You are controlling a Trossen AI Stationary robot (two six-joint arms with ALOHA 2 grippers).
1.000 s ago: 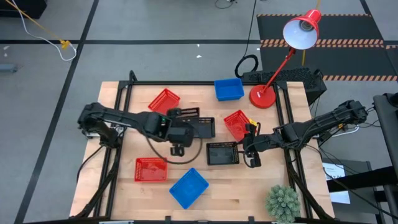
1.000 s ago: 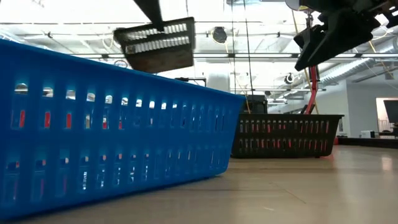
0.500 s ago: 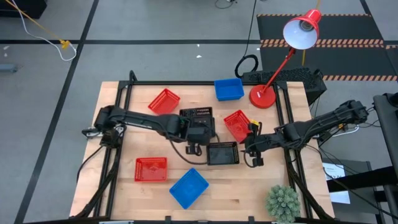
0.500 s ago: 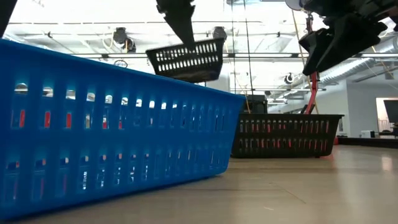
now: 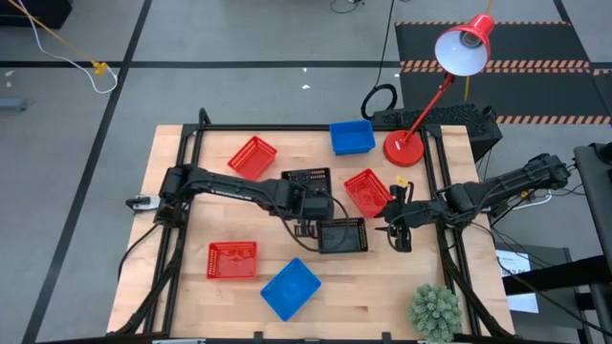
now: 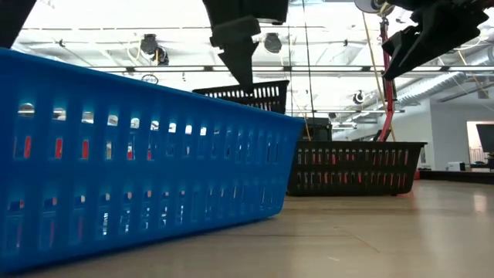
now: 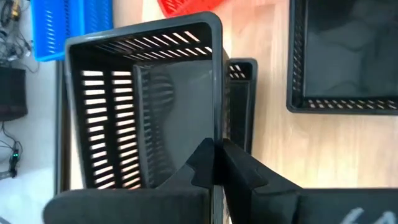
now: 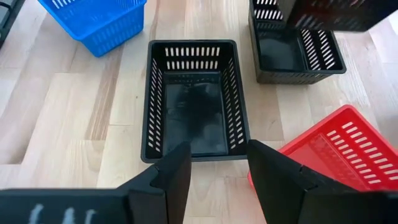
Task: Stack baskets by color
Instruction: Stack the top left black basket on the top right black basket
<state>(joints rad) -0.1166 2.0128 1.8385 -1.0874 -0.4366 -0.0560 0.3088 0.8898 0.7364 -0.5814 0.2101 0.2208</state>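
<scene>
My left gripper (image 5: 309,206) is over the table's middle, shut on a black basket (image 5: 306,179) that it holds in the air. A second black basket (image 7: 240,93) stands on the table under it, and a third (image 5: 342,234) stands just nearer. My right gripper (image 5: 397,229) hovers open and empty to the right of that third basket (image 8: 196,99). Red baskets lie beside my right gripper (image 5: 367,191), at the far left (image 5: 252,156) and at the near left (image 5: 232,260). Blue baskets lie at the far edge (image 5: 352,137) and the near edge (image 5: 290,289). My left gripper pinches one side wall (image 7: 215,134) of the black basket, one finger inside the basket and one outside. The fingers come slanting down from the table's left. The basket hangs tilted and clear of the table (image 6: 248,96), over the second black basket.
A red lamp's round base (image 5: 404,148) stands at the far right, its arm reaching up over the table's far edge. A small green plant (image 5: 435,311) sits at the near right corner. Bare wood lies between the near baskets and the plant.
My left gripper has carried the black basket toward the table's right edge and down, so that it now hangs low over the black basket on the table. My right gripper has drawn back a little toward the table's right edge, still open.
</scene>
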